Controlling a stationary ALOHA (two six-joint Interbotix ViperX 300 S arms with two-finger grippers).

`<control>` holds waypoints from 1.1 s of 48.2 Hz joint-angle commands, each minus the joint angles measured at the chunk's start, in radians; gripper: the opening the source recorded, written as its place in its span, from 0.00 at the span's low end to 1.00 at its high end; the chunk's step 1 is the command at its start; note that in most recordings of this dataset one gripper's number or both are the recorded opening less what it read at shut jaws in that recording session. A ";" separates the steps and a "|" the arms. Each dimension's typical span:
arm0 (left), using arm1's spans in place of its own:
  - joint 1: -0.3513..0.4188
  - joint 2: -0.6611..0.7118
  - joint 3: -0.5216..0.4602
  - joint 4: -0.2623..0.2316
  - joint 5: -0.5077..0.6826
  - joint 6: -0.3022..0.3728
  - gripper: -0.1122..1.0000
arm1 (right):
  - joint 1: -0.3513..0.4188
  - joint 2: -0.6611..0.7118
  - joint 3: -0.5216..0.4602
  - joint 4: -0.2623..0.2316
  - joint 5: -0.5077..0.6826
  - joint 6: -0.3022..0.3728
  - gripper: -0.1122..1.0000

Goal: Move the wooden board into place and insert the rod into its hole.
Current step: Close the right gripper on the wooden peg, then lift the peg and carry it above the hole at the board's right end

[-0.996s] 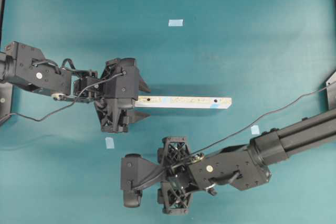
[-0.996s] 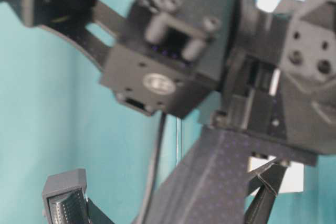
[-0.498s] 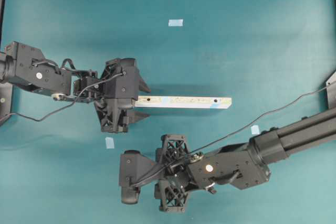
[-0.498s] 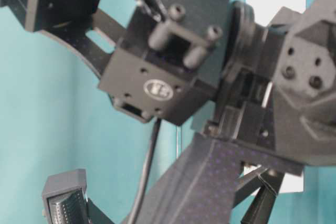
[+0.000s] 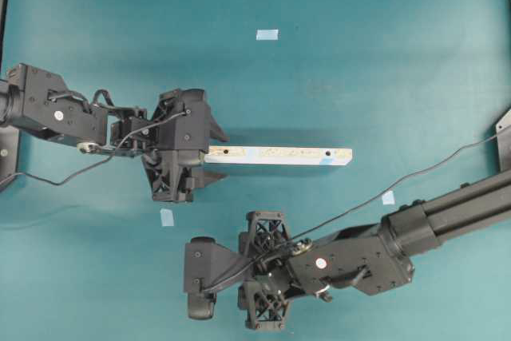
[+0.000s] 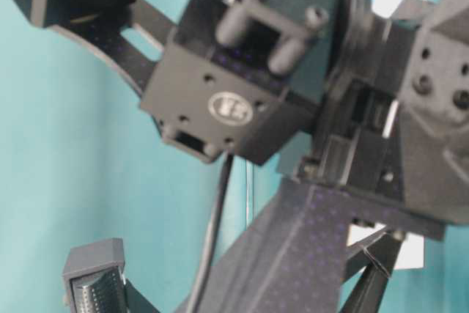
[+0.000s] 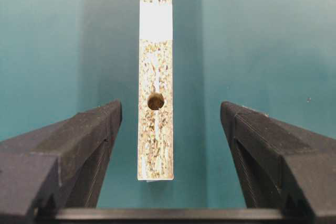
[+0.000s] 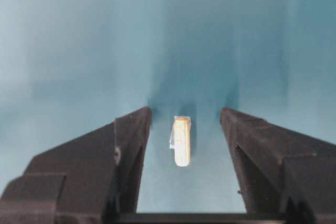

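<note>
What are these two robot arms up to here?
Both are lining up to grab parts. The left gripper sits open around one end of the wooden board, not touching it, its hole between the fingers. The right gripper, open too, straddles the small rod on the table.

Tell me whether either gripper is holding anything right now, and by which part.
Nothing is held. The left gripper stands open around the wooden board's end; the right gripper brackets the rod without touching it.
</note>
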 commanded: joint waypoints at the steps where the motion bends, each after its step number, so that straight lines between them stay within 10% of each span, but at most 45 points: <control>1: -0.003 -0.023 -0.008 0.003 -0.008 -0.002 0.80 | 0.005 -0.017 -0.018 -0.003 -0.006 0.002 0.64; 10: -0.005 -0.023 -0.008 0.002 -0.008 -0.002 0.80 | 0.003 -0.017 -0.018 -0.003 -0.006 0.002 0.59; 22: -0.005 -0.021 -0.008 0.002 -0.008 -0.002 0.80 | 0.006 -0.018 -0.017 -0.003 0.003 0.000 0.18; 38: -0.005 -0.021 -0.008 0.002 -0.008 -0.002 0.80 | 0.008 -0.051 -0.018 -0.012 0.012 -0.006 0.18; 53: -0.005 -0.021 -0.006 0.002 -0.008 -0.002 0.80 | -0.023 -0.173 0.012 -0.121 -0.041 0.003 0.18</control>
